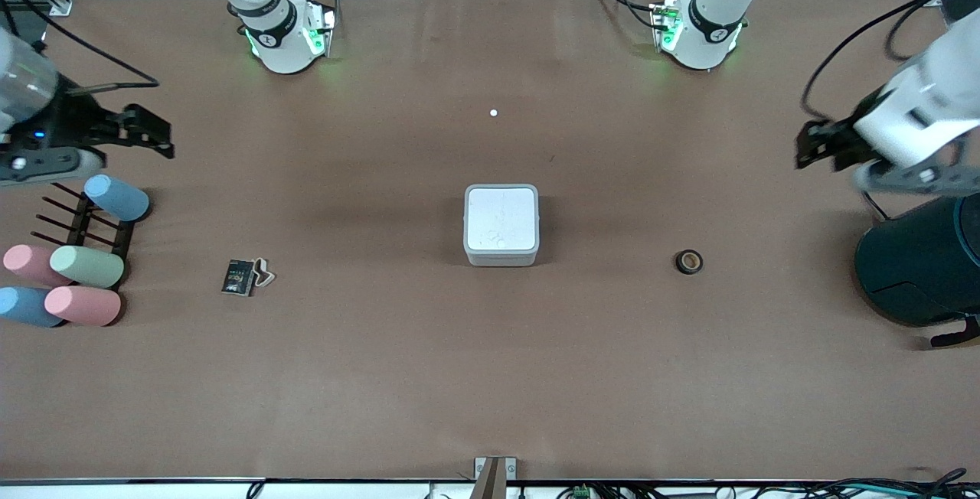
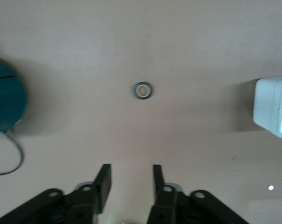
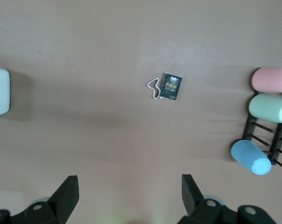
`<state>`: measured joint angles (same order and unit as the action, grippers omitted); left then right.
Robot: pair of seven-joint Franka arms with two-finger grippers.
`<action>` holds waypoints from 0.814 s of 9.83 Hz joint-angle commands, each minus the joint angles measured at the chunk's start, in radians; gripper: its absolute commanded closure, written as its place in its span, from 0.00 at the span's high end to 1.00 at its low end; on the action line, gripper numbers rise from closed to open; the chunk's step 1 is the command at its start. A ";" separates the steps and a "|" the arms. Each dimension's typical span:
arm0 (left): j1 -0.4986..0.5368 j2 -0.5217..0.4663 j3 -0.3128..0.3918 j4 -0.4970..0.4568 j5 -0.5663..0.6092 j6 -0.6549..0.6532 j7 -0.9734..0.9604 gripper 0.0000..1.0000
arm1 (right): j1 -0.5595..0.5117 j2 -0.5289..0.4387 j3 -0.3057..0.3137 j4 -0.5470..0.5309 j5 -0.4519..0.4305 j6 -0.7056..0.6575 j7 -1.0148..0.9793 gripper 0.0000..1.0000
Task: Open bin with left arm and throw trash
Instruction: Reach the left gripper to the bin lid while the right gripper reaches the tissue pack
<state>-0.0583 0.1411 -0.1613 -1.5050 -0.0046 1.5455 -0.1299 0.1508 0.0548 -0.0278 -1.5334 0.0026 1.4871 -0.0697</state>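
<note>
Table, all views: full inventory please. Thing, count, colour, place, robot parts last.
bin: 1, white-grey, lid shut, mid-table
packet: 1, black printed, toward the right arm's end, nearer the front camera than the bin
clip: 1, white open loop, touching the packet
tape ring: 1, black with brown inside, between the bin and the cylinder
cylinder: 1, dark teal, at the left arm's end
cups: 5, two blue, two pink, one green, lying on and around the rack
rack: 1, black, at the right arm's end
white dot: 1, white, farther from the front camera than the bin
left gripper: 1, black, half open, over bare table above the cylinder's end
right gripper: 1, black, open, over the table near the rack
</note>
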 commanded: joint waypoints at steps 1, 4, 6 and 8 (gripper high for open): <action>0.001 0.104 -0.104 0.017 -0.014 0.086 -0.117 0.00 | 0.000 -0.015 -0.003 -0.089 0.010 0.077 -0.129 0.97; -0.142 0.253 -0.169 0.025 0.026 0.321 -0.343 0.00 | -0.005 0.006 -0.004 -0.201 0.008 0.203 -0.373 0.97; -0.237 0.352 -0.169 0.044 0.057 0.410 -0.456 0.00 | -0.005 0.055 -0.004 -0.243 0.005 0.267 -0.538 0.97; -0.303 0.432 -0.166 0.063 0.061 0.532 -0.569 0.00 | -0.016 0.124 -0.006 -0.248 0.002 0.330 -0.698 0.97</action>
<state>-0.3436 0.5229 -0.3264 -1.4904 0.0364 2.0382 -0.6384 0.1481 0.1502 -0.0365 -1.7750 0.0019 1.7853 -0.6706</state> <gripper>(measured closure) 0.991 0.026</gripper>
